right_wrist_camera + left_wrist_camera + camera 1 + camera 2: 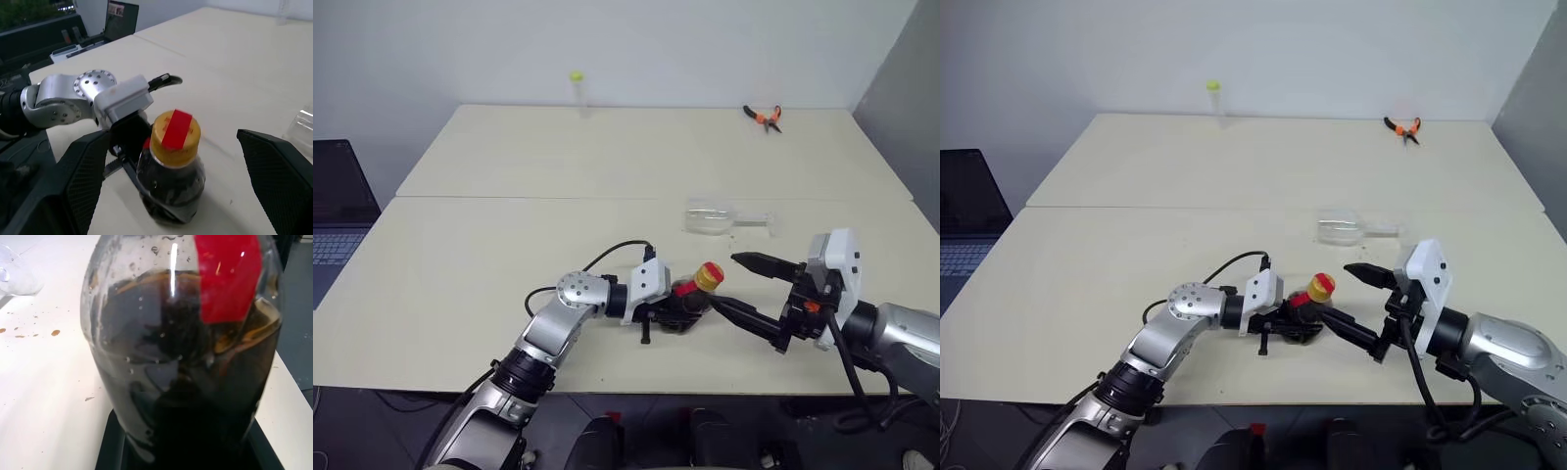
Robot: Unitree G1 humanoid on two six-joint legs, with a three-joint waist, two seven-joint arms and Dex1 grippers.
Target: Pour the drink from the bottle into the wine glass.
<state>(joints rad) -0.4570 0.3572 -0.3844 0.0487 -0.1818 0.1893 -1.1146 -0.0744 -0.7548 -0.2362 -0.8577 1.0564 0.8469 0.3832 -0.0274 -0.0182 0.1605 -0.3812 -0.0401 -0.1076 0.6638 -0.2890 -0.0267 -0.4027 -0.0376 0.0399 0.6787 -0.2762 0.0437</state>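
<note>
Count was: one bottle (690, 300), one wine glass (715, 217), one pair of pliers (765, 117), one clear tube (578, 94), one laptop (335, 211), two tables (489, 255).

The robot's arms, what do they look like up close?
Both arms are silver metal with black joints. Each wrist carries a white block and ends in a pincer of two black, tapering fingers: left pincer, right pincer. A black cable loops over the left arm; the right shows a small orange spot.

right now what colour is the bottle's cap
Yellow cap, red strip across it; right wrist view shows it best.
</note>
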